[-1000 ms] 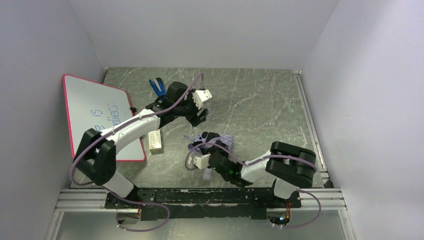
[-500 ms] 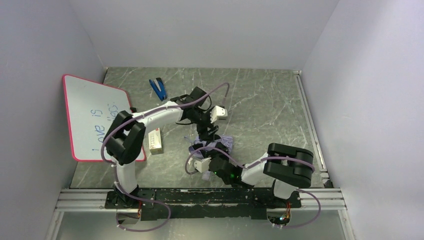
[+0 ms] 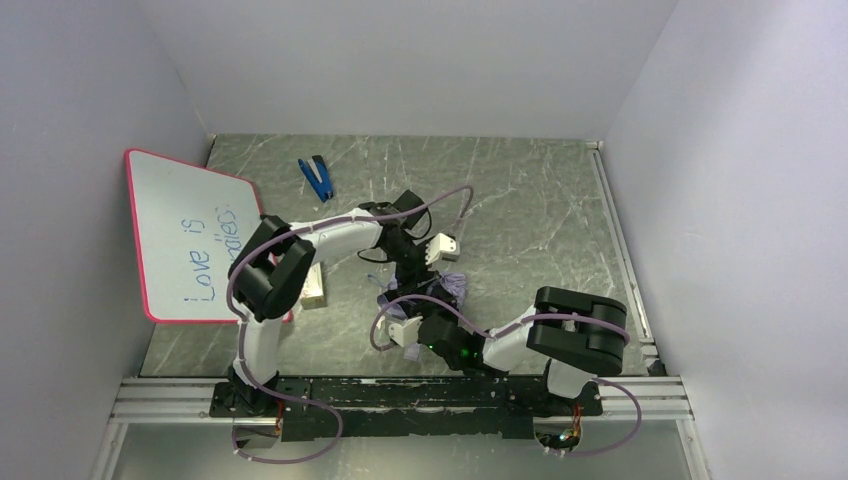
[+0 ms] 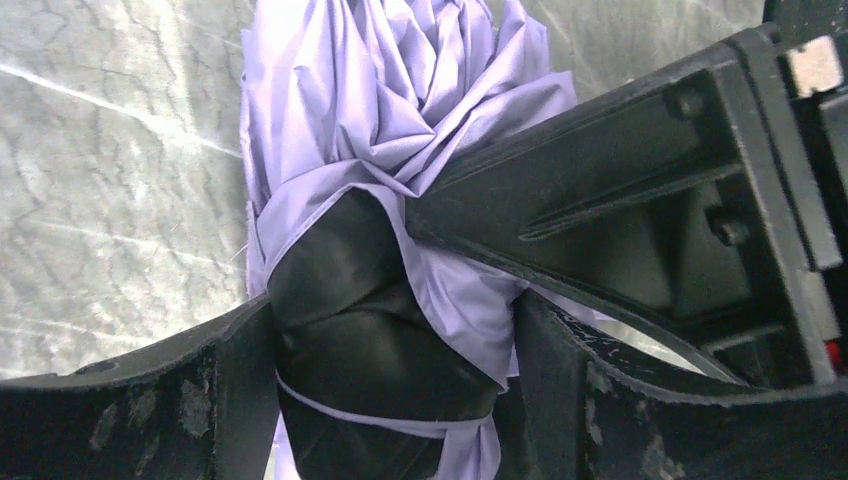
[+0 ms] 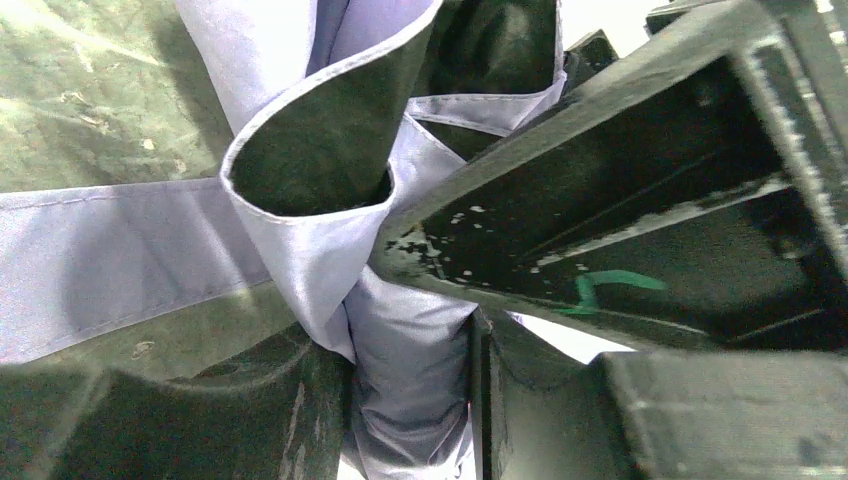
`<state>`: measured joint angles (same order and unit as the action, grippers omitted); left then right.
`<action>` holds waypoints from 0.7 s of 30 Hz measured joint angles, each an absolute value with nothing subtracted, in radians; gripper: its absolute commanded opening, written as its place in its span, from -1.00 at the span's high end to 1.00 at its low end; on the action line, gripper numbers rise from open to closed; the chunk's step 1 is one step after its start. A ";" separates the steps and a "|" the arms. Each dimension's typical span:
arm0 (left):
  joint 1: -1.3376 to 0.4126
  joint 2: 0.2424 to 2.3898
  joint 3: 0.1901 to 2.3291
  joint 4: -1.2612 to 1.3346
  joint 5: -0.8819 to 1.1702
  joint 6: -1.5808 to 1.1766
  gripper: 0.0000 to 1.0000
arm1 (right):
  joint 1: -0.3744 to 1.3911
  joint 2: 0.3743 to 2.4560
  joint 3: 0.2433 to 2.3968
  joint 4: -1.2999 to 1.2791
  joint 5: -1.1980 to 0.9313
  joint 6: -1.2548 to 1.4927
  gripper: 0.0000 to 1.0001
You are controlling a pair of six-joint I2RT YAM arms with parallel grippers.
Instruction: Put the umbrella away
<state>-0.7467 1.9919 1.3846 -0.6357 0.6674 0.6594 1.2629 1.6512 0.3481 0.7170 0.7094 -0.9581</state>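
The umbrella (image 3: 447, 286) lies bunched on the tabletop (image 3: 530, 210) near its middle, just ahead of the arms' bases, and both grippers meet over it. The left arm rises from its base, folds sharply at the elbow beside the whiteboard (image 3: 190, 235), and runs its forearm rightward across the tabletop, with the wrist bent down so the left gripper (image 3: 412, 268) comes at the bundle from the far side. In the left wrist view its jaws are wide open over the umbrella (image 4: 400, 90), one finger on each side of a gathered wad showing both lavender cloth and its dark underside; the left gripper (image 4: 395, 300) is still closing on that wad. The right arm is folded low, its forearm stretched leftward along the near edge (almost flat to the tabletop), so that the right gripper (image 3: 408, 308) reaches the bundle from the near side. Its jaws are closed on a fold of the umbrella (image 5: 300, 250), squeezed narrow between the fingers of the right gripper (image 5: 412, 350), while a flat stitched strap (image 5: 100, 260) trails off to the left over the tabletop. A small box (image 3: 312, 284) sits just beside the left elbow.
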 measured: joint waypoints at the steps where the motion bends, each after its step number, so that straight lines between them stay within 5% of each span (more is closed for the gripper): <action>1: -0.750 1.998 1.385 -0.635 0.665 0.661 -0.56 | 1.264 1.651 0.348 0.715 0.709 -0.958 0.35; 13: -0.767 2.050 1.424 -0.651 0.647 0.659 0.40 | 1.265 1.641 0.344 0.701 0.718 -0.941 0.32; 16: -0.771 2.050 1.424 -0.650 0.643 0.659 0.78 | 1.265 1.631 0.341 0.691 0.717 -0.936 0.21; 21: -0.777 2.039 1.420 -0.648 0.639 0.662 0.90 | 1.265 1.591 0.335 0.653 0.707 -0.922 -0.13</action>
<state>-0.7769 2.0392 1.4204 -0.6476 0.6388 0.6621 1.2652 1.5906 0.3347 0.6529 0.7067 -0.9218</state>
